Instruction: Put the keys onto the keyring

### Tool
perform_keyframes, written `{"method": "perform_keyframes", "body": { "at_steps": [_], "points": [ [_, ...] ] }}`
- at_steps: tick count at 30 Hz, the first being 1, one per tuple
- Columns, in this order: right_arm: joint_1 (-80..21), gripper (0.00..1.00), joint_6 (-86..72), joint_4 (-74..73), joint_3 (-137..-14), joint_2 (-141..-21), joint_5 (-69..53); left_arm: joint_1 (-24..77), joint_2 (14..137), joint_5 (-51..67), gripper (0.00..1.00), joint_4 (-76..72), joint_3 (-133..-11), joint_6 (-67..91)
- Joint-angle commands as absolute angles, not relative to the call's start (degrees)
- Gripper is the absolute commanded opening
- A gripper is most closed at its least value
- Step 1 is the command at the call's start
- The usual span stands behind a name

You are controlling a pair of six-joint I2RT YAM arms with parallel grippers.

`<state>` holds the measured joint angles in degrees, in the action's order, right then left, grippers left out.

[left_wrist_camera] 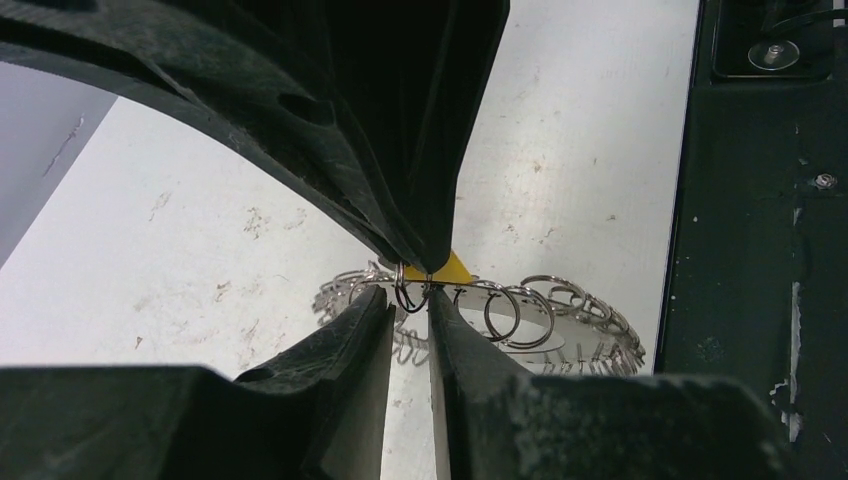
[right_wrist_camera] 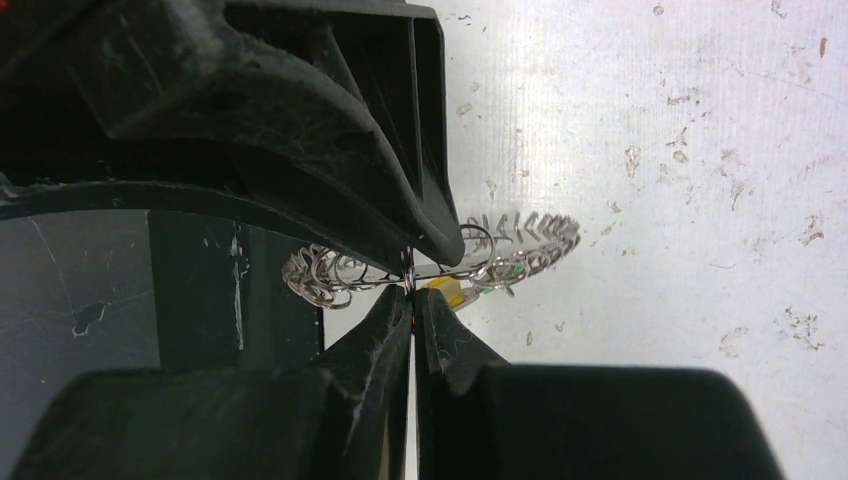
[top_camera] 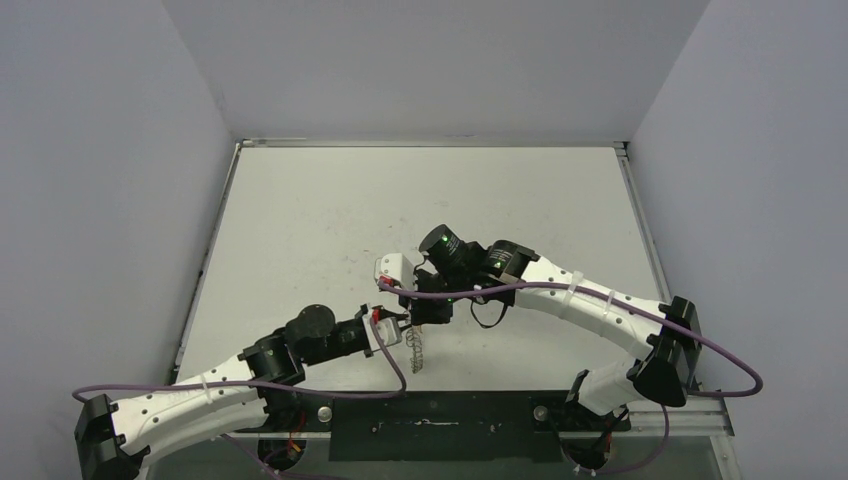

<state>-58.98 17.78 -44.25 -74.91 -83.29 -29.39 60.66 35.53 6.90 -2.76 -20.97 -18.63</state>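
Both grippers meet at the keyring, by the middle of the desk's (top_camera: 330, 220) near edge.
The left gripper's (left_wrist_camera: 410, 303) black fingers stand only narrowly apart, with a thin wire loop between their tips — whether they actually grip it I cannot tell. The keyring (left_wrist_camera: 560, 345) is up on edge rather than lying flat, its rim loops fanned out. The yellow-headed key (left_wrist_camera: 452, 268) shows just behind the meeting fingertips, close against the rim. The right gripper (right_wrist_camera: 411, 295) reaches in from the desk's right side, fingers pressed together — pinching one of the keyring's wire loops.
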Motion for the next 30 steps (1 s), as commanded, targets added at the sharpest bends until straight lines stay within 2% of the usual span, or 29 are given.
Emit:
{"method": "perform_keyframes", "body": {
  "at_steps": [1, 7, 15, 18, 19, 22, 25, 27, 30],
  "points": [
    [-59.6, 0.00, 17.8, -42.1, -78.4, -83.6, -29.4, 60.7, 35.5, 8.2, 0.19, -7.0, -23.4, -18.6],
    [-59.7, 0.00, 17.9, -42.2, -78.7, -84.0, -29.6, 60.7, 35.7, 8.3, 0.20, -8.4, -22.8, -17.9],
    [-59.9, 0.00, 18.2, -42.6, -78.6, -84.2, -29.3, 60.7, 36.0, 7.8, 0.00, -8.2, -22.7, -17.8],
    [-59.8, 0.00, 18.0, -42.2, -78.5, -84.1, -28.6, 60.7, 35.9, 7.8, 0.00, -7.6, -22.5, -17.8],
    [-59.7, 0.03, 17.8, -41.6, -78.3, -83.9, -28.4, 60.7, 35.8, 7.7, 0.00, -7.6, -22.4, -17.8],
    [-58.5, 0.21, 16.8, -38.7, -76.6, -82.5, -29.0, 60.7, 35.1, 7.7, 0.00, -8.3, -21.4, -17.4],
    [-56.0, 0.45, 15.2, -33.7, -73.0, -79.4, -32.1, 60.7, 33.6, 7.4, 0.00, -10.5, -19.7, -16.9],
    [-53.9, 0.53, 14.5, -30.0, -69.7, -77.0, -35.4, 60.7, 31.9, 7.3, 0.00, -13.3, -17.6, -16.6],
    [-52.3, 0.59, 14.4, -25.2, -65.5, -73.9, -39.7, 60.7, 29.5, 7.0, 0.00, -19.1, -13.8, -15.5]
  ]
}}
